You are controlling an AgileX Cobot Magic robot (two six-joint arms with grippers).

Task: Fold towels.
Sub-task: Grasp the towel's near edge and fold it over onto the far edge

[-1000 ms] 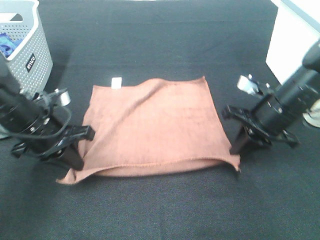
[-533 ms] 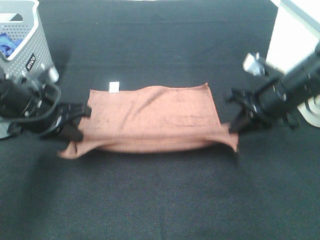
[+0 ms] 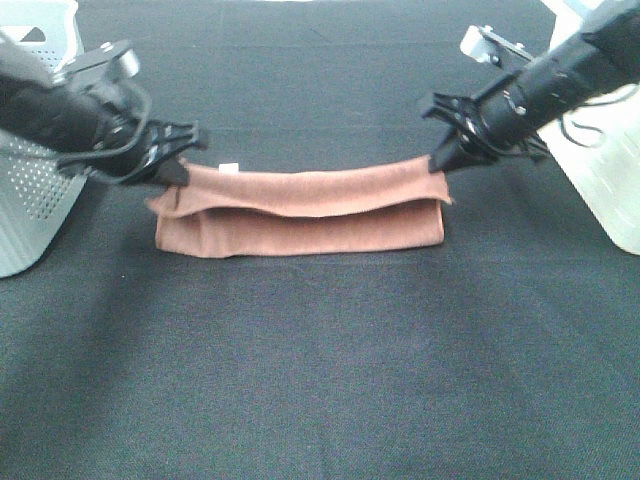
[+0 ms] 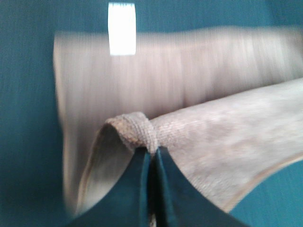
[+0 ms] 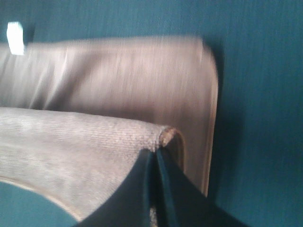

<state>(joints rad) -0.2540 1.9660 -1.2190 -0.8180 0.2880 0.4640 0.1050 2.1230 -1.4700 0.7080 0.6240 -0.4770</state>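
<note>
The terracotta towel (image 3: 300, 215) lies across the middle of the black table surface (image 3: 320, 380), doubled into a long, low band. Its bottom layer rests flat and its top layer is held up at both ends. The left gripper (image 3: 180, 172) has its jaws pressed tight together on the corner at the band's left end. In the left wrist view that bunched corner sits right at the tips, and the cloth spreads away beyond them. The right gripper (image 3: 437, 162) is clamped the same way on the corner at the right end. The held edge runs between the two grippers above the lower layer. A small white tag (image 3: 229, 167) shows on the far edge, just beside the left gripper. A grey perforated basket (image 3: 30, 200) stands at the left edge of the table surface, behind the left arm.
</note>
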